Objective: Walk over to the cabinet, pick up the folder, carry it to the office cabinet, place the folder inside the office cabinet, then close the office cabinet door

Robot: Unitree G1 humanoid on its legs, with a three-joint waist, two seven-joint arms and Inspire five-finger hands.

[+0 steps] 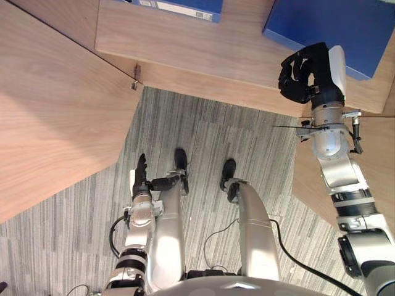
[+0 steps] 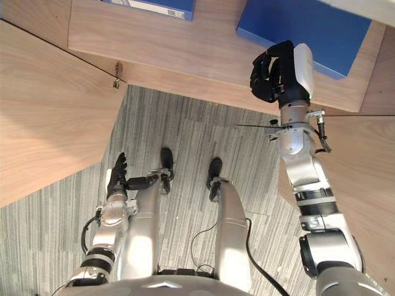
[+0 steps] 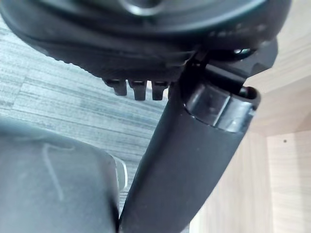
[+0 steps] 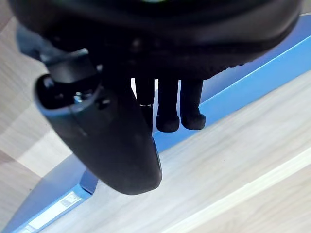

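Left eye view showed the right hand (image 1: pixel 302 75) curled, empty, near the folder (image 1: pixel 321 24) at one o'clock; likely pushing it further into the cabinet.

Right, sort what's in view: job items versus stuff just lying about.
Job:
- blue folder by the right hand, likely the one already set down
- wooden cabinet shelf under it
- right hand, fingers curled, holding nothing

Lying about:
- second blue folder at the far edge
- grey carpet
- left hand, idle by the leg
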